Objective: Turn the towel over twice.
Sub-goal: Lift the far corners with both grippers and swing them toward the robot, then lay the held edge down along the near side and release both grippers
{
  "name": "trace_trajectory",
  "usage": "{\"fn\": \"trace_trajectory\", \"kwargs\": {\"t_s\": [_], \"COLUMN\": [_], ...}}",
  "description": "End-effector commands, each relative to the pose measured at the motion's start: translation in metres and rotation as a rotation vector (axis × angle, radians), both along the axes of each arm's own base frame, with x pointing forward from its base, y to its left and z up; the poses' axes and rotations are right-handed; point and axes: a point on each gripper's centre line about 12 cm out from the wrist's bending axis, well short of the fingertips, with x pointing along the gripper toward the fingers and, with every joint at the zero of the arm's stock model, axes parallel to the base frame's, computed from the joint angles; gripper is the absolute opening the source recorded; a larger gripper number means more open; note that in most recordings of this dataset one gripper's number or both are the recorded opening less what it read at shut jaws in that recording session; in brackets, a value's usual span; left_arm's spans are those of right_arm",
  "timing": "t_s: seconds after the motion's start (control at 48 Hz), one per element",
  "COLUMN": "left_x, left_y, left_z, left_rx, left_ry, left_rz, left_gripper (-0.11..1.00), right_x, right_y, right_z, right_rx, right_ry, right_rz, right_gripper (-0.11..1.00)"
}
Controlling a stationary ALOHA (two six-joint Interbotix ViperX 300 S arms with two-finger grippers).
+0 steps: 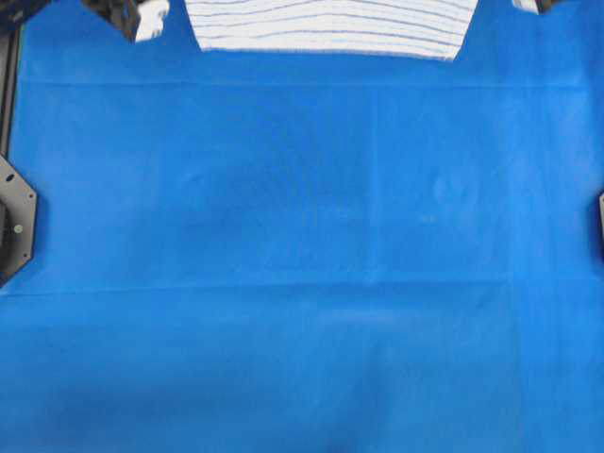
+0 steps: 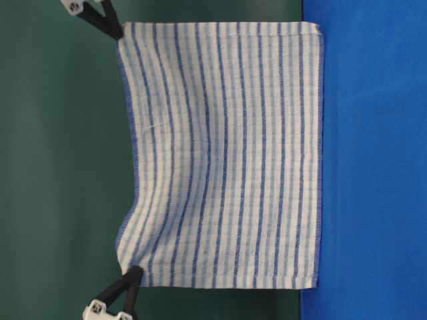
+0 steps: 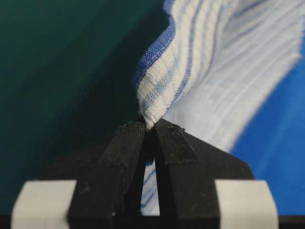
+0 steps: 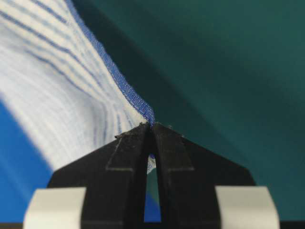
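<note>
**Towel Held Aloft by Two Corners**

My left gripper (image 3: 151, 125) is clamped on one upper corner of the towel (image 2: 227, 153). In the left wrist view the black fingers (image 3: 125, 152) meet at their tips, with a bunched fold of striped fabric pinched between them and rising away from the tips. A strip of the towel also shows in the narrow gap lower down between the fingers.

My right gripper (image 4: 151, 126) is clamped on the other upper corner. In the right wrist view the fingertips are pressed together on the dark-blue hemmed edge, and the cloth runs away from that pinch.

In the table-level view the towel hangs as a nearly flat sheet, stretched between the two grippers, with its upper edge sagging slightly between the two held corners. Its lower edge is at the level of the blue cloth (image 1: 302, 264) that covers the table; I cannot tell whether it touches that surface. The stripes run from one side edge across to the other.

In the overhead view the towel appears at the far edge of the table as a narrow striped band. Dark arm hardware is visible just beside it at either end.

Containers: I see none.
</note>
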Motion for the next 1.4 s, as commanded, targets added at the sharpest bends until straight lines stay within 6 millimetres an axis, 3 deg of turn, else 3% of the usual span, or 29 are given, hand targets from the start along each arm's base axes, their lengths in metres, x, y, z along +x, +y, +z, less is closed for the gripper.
{"fn": "trace_trajectory", "kwargs": {"t_s": [0.0, 0.229, 0.375, 0.458, 0.667, 0.813, 1.146, 1.375], "left_x": [0.002, 0.005, 0.005, 0.002, -0.005, -0.002, 0.013, 0.016], "left_y": [-0.019, -0.074, -0.109, -0.125, -0.152, -0.170, -0.212, -0.221], "left_z": [0.009, -0.004, -0.030, -0.055, -0.107, -0.127, -0.146, -0.158], "left_rx": [0.003, -0.032, -0.063, -0.094, -0.152, -0.170, -0.228, -0.293], "left_ry": [-0.033, -0.033, 0.025, 0.090, 0.251, 0.333, 0.460, 0.543], "left_rz": [-0.049, -0.212, -0.325, -0.375, -0.464, -0.527, -0.651, -0.644], "left_gripper": [0.02, 0.02, 0.02, 0.02, 0.02, 0.02, 0.02, 0.02], "right_x": [0.000, 0.007, 0.010, 0.010, 0.007, 0.008, 0.012, 0.015], "right_y": [0.018, 0.076, 0.108, 0.124, 0.154, 0.174, 0.220, 0.233], "right_z": [0.005, -0.018, -0.050, -0.069, -0.111, -0.132, -0.164, -0.178], "right_rx": [0.009, 0.135, 0.238, 0.293, 0.413, 0.475, 0.590, 0.623], "right_ry": [-0.009, 0.057, 0.135, 0.171, 0.236, 0.257, 0.296, 0.346], "right_rz": [0.033, 0.163, 0.229, 0.255, 0.285, 0.323, 0.405, 0.399], "right_gripper": [0.06, 0.06, 0.06, 0.06, 0.06, 0.06, 0.06, 0.06]}}
